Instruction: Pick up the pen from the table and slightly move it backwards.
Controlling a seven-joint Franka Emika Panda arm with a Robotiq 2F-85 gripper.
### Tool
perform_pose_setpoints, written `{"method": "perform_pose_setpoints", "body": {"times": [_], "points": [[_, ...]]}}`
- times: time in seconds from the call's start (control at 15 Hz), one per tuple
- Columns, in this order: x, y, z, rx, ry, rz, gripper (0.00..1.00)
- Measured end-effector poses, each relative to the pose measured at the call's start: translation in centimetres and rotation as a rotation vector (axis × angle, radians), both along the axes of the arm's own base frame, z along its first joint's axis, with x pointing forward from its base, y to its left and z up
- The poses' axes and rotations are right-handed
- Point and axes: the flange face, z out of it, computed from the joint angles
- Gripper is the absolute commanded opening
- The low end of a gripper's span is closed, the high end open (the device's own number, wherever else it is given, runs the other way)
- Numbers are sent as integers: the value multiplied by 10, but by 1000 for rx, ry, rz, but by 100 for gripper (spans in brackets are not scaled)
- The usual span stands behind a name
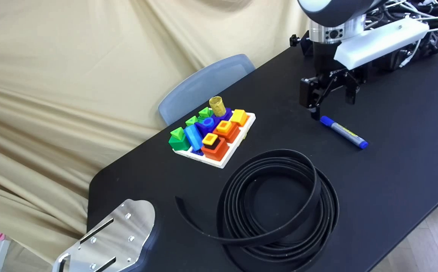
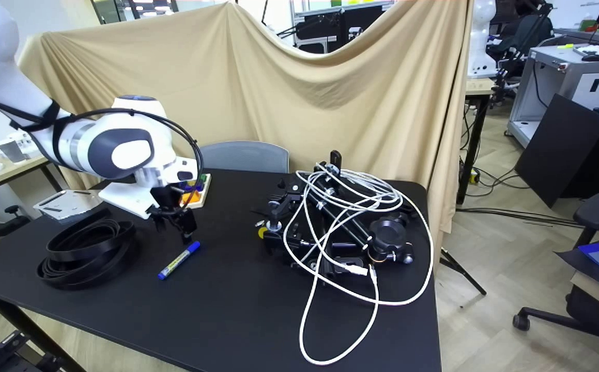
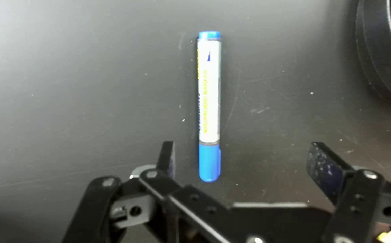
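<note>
Wrist view: the pen (image 3: 209, 98) runs top to bottom near the centre of the frame, its lower end showing between the jaws of the gripper (image 3: 244, 163), which stand wide apart. In an exterior view the pen lies on the black table (image 1: 404, 124) right of centre, just below the gripper; the black coil (image 1: 236, 213) fills the lower centre, and colourful blocks (image 1: 208, 126) sit on a white tray (image 1: 237, 146) near the middle.

The pincer (image 3: 243, 159) points down, its jaws spread apart.
</note>
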Motion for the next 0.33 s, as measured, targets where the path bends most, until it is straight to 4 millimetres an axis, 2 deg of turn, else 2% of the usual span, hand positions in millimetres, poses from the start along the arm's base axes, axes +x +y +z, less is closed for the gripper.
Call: {"method": "perform_pose_setpoints", "body": {"times": [0.33], "points": [[-11, 20, 33, -44, -91, 82, 100]]}}
